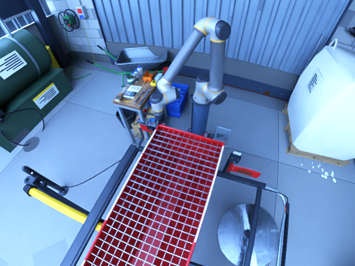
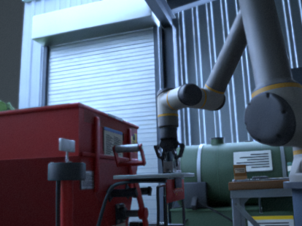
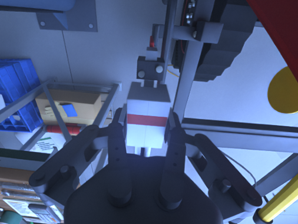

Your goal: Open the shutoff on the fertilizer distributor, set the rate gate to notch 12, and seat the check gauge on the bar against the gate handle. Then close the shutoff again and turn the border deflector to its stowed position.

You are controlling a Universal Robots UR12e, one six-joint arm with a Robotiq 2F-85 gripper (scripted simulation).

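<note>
The check gauge (image 3: 147,122), a white block with a red band, sits in my grip at the end of the red fertilizer distributor's hopper (image 1: 163,195). I hold it in my closed gripper (image 3: 145,129) (image 2: 169,157), pointing straight down over a grey bar and clamp block (image 3: 150,68). From the second side camera my fingers reach down to a grey plate (image 2: 153,176) beside the hopper's red looped handle (image 2: 128,155). In the side camera my wrist (image 1: 157,104) hangs just past the hopper's far end, and the gauge is hidden there.
A blue crate (image 1: 178,101) stands by the arm's pedestal, next to a tool cart (image 1: 137,94) that is close to my wrist. A green tank (image 1: 21,69) stands to the left, a white bulk bag (image 1: 323,104) to the right. A yellow shaft (image 1: 59,205) and spreader disc (image 1: 247,235) lie beside the hopper.
</note>
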